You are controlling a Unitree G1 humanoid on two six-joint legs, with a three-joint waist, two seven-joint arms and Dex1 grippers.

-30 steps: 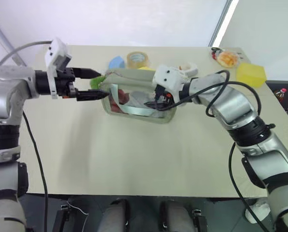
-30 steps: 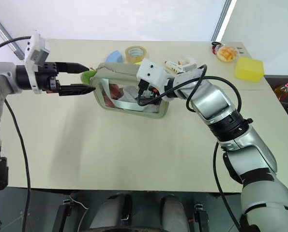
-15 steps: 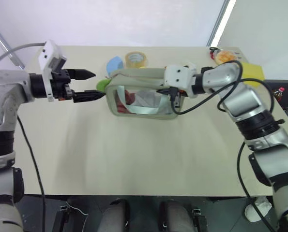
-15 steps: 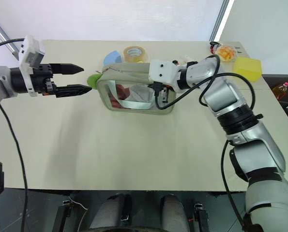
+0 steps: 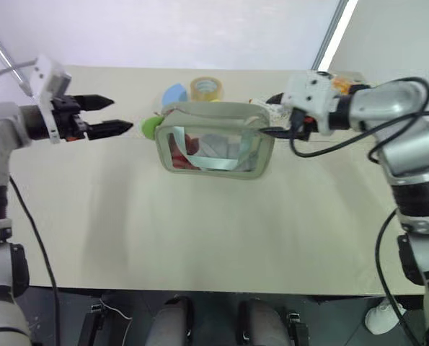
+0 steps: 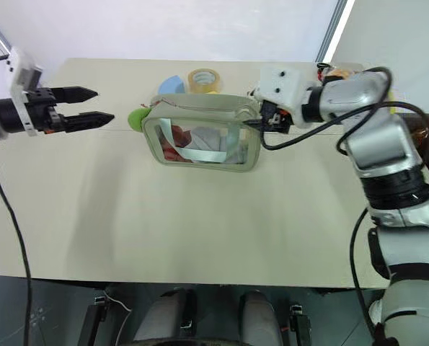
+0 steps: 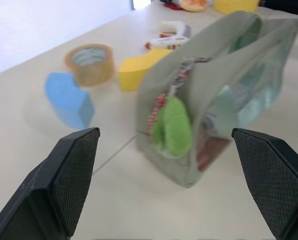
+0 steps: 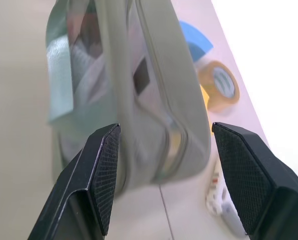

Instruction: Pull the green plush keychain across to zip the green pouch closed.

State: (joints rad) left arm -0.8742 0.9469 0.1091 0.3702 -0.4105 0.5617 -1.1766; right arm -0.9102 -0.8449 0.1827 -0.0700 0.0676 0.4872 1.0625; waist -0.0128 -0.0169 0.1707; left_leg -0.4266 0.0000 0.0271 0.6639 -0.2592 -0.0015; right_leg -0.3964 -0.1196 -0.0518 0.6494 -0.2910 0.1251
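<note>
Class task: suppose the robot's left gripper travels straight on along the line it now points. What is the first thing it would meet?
Most likely the green plush keychain, hanging at the near end of the green pouch. The open left gripper points at it across bare table, though its exact height is hard to judge.

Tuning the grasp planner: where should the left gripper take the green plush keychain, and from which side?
Grip the green plush keychain across its fuzzy body, below the small chain. It hangs free off the green pouch's left end, facing the left gripper, whose fingers stand open just short of it. A straight approach from the robot's left probably suits.
</note>
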